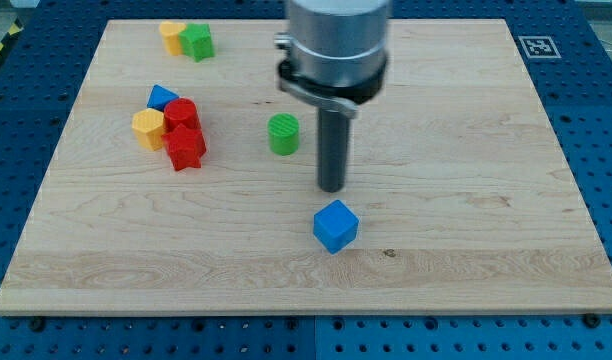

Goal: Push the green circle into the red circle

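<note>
The green circle (283,134) stands upright near the middle of the wooden board (466,250). The red circle (180,114) sits at the view's left in a cluster, well apart from the green circle. My tip (331,187) is on the board, to the right of and a little below the green circle, with a small gap between them. The rod rises from the tip to the grey arm body (336,45) at the view's top.
A red star-like block (186,148), a yellow block (148,129) and a blue block (162,97) crowd the red circle. A blue cube (335,226) lies just below my tip. A yellow block (172,36) and a green block (197,42) sit at the top left.
</note>
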